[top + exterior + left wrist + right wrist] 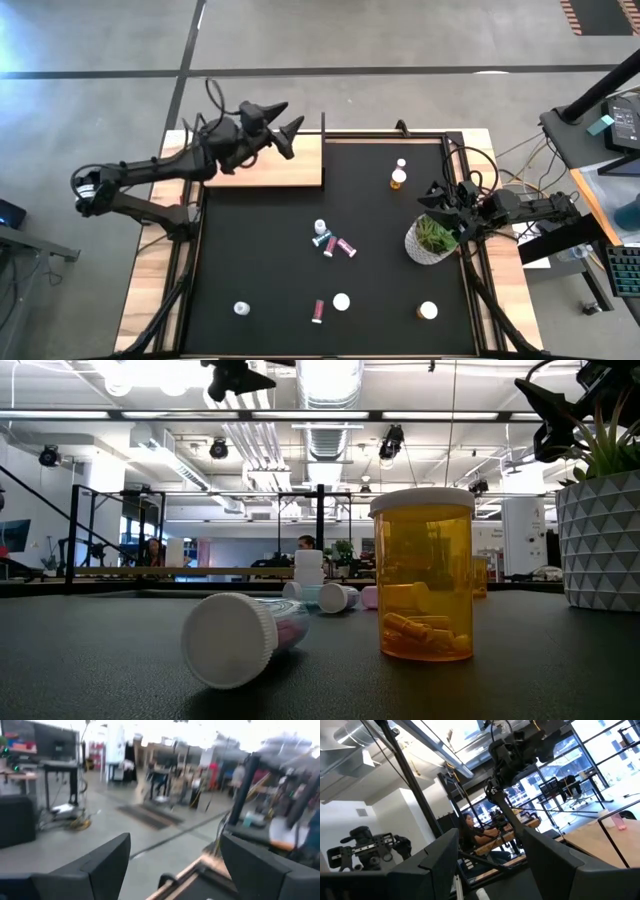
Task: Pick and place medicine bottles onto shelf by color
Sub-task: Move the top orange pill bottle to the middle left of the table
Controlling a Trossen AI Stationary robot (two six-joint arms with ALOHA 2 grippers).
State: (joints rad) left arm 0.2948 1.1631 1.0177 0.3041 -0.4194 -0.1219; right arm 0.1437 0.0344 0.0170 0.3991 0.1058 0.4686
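Several small white-capped bottles are spread over the black mat point(260, 250). An orange one point(399, 179) stands at the far right and also shows in the low view point(425, 575). A cluster of white, teal and pink ones point(332, 242) lies mid-mat. Others lie near the front, among them a pink one point(318, 311) and a white one point(428, 311). The light-wood shelf point(275, 165) lies at the far left. My left gripper point(291, 116) is open and empty, raised above the shelf's far edge. My right gripper point(433, 196) is open and empty beside the plant pot.
A white pot with a green plant point(431, 240) stands at the mat's right edge, right under my right arm, and also shows in the low view point(600, 540). A black upright post point(323, 150) stands at the shelf's right end. Cables hang off the table's right side.
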